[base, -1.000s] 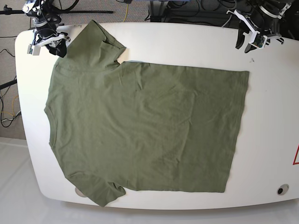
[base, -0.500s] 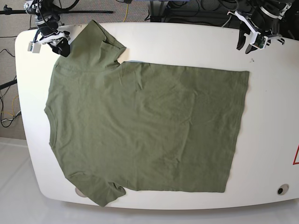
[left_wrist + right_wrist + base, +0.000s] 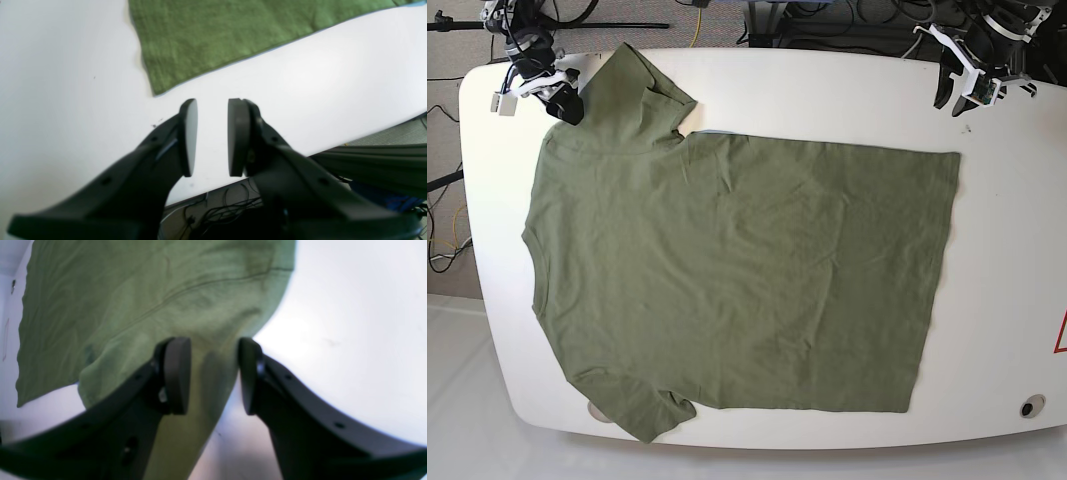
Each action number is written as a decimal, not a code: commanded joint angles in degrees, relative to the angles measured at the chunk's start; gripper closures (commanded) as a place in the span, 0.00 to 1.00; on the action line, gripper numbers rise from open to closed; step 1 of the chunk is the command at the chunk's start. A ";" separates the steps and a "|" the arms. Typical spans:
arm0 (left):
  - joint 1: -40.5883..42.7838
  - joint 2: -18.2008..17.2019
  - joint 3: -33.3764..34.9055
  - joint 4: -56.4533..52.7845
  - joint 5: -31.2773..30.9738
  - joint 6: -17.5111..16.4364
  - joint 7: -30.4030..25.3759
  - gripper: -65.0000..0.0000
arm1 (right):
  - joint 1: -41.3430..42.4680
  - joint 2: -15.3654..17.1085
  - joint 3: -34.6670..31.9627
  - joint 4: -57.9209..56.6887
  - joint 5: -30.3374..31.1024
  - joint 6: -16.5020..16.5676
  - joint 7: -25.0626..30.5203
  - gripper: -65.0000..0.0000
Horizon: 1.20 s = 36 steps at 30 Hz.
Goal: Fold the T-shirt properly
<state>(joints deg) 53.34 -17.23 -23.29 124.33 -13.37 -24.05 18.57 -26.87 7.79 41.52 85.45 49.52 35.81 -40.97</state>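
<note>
The olive-green T-shirt (image 3: pixel 737 270) lies spread flat on the white table (image 3: pixel 827 90), neck end to the left and hem to the right. My right gripper (image 3: pixel 564 103) hovers at the edge of the far sleeve. In the right wrist view this gripper (image 3: pixel 211 376) is open, with the sleeve cloth (image 3: pixel 133 300) lying under the gap, not pinched. My left gripper (image 3: pixel 951 97) hangs near the far right, beyond the hem corner. In the left wrist view it (image 3: pixel 211 136) is open and empty over bare table, the shirt's corner (image 3: pixel 217 36) just ahead.
A round grommet (image 3: pixel 1030 407) sits in the table's near right corner, and a red mark (image 3: pixel 1061 335) shows at the right edge. Cables (image 3: pixel 867 20) and stands lie beyond the far edge. The table's edge (image 3: pixel 367 133) runs close behind the left gripper.
My right gripper has shifted right, closer to the far sleeve. The left gripper has barely moved. The shirt lies as before.
</note>
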 commanded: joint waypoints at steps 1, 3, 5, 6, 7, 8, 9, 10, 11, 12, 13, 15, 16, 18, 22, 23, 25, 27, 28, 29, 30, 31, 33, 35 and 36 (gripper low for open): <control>0.39 -0.43 -0.16 0.86 -0.62 0.15 -1.52 0.79 | -0.86 0.13 -0.77 0.41 -0.99 -0.76 -0.20 0.63; 0.36 -0.44 -0.16 0.88 -0.66 0.10 -1.56 0.79 | -0.94 0.15 -1.32 0.32 -0.96 -1.05 0.10 0.63; 0.37 -0.44 -0.18 0.90 -0.66 0.13 -1.60 0.79 | -0.95 0.13 -1.77 0.11 -0.91 -1.19 0.06 0.63; 0.37 -0.44 -0.18 0.87 -0.66 0.13 -1.54 0.79 | -0.98 0.16 -2.02 -0.09 -0.80 -1.21 0.11 0.63; 0.36 -0.44 -0.19 0.84 -0.67 0.13 -1.48 0.79 | -1.01 0.20 -2.27 -0.30 -0.68 -1.23 0.15 0.64; 0.35 -0.44 -0.18 0.86 -0.66 0.11 -1.40 0.79 | -0.95 0.21 -2.51 -0.51 -0.60 -1.22 0.14 0.64; 0.35 -0.44 -0.17 0.88 -0.66 0.08 -1.33 0.79 | -0.89 0.23 -2.75 -0.73 -0.51 -1.22 0.13 0.64; 0.46 -0.48 -0.14 0.98 -0.63 0.10 -1.41 0.79 | -0.73 0.22 -2.85 -0.82 -0.35 -1.11 -0.01 0.63; 0.56 -0.52 -0.10 1.09 -0.61 0.11 -1.49 0.78 | -0.56 0.21 -2.95 -0.91 -0.18 -1.01 -0.16 0.63; 0.54 -0.52 -0.09 1.06 -0.60 0.10 -1.44 0.78 | -0.58 0.21 -3.09 -1.03 -0.16 -1.00 -0.14 0.63; 0.52 -0.53 -0.09 1.03 -0.60 0.09 -1.39 0.78 | -0.60 0.22 -3.23 -1.15 -0.13 -0.98 -0.12 0.63; 0.55 -0.52 -0.09 0.99 -0.66 0.09 -1.41 0.78 | -0.61 0.19 -3.38 -1.36 -0.09 -0.94 -0.17 0.63; 0.56 -0.53 -0.07 1.02 -0.63 0.09 -1.35 0.78 | -0.60 0.14 -3.42 -1.41 -0.08 -0.93 -0.18 0.63; 0.55 -0.55 -0.08 1.02 -0.62 0.10 -1.30 0.78 | -0.62 0.03 -3.42 -1.42 -0.06 -0.89 -0.27 0.63; 0.48 -0.52 -0.12 0.83 -0.63 0.06 -1.30 0.78 | -0.85 -0.28 -2.82 -0.12 -0.08 -0.47 -0.95 0.62; 0.50 -0.52 -0.14 0.81 -0.63 0.05 -1.26 0.78 | -0.92 -0.34 -2.78 0.07 -0.05 -0.45 -1.03 0.62; 0.51 -0.49 -0.08 0.76 -0.61 0.08 -1.31 0.78 | -1.09 -0.44 -2.64 0.49 -0.07 -0.40 -1.17 0.62; 0.60 -0.51 -0.06 0.79 -0.63 0.11 -1.34 0.78 | -1.22 -0.51 -2.69 0.74 -0.15 -0.35 -1.14 0.62; 0.60 -0.50 -0.06 0.80 -0.61 0.11 -1.37 0.78 | -1.23 -0.53 -2.75 0.82 -0.14 -0.35 -1.11 0.62; 0.59 -0.49 -0.06 0.82 -0.58 0.12 -1.41 0.78 | -1.23 -0.54 -2.81 0.90 -0.12 -0.36 -1.08 0.62; 0.58 -0.51 -0.09 0.97 -0.57 0.02 -1.42 0.78 | -1.30 -0.55 -3.14 0.97 -0.24 -0.44 -0.99 0.62; 0.57 -0.53 -0.11 1.11 -0.56 -0.08 -1.43 0.79 | -1.37 -0.55 -3.47 1.04 -0.36 -0.53 -0.91 0.62; 0.57 -0.51 -0.11 1.16 -0.52 -0.06 -1.44 0.78 | -1.36 -0.60 -3.51 1.42 -0.34 -0.49 -0.95 0.61; 0.58 -0.48 -0.10 1.14 -0.49 -0.03 -1.38 0.78 | -1.31 -0.59 -3.61 1.91 -0.35 -0.53 -0.94 0.61; 0.57 -0.47 -0.09 1.10 -0.49 -0.02 -1.38 0.78 | -1.34 -0.59 -3.64 2.14 -0.37 -0.55 -0.95 0.61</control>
<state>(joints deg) 53.32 -17.34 -23.14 124.36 -13.37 -24.10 18.44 -27.66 6.94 37.87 86.72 50.81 36.01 -40.25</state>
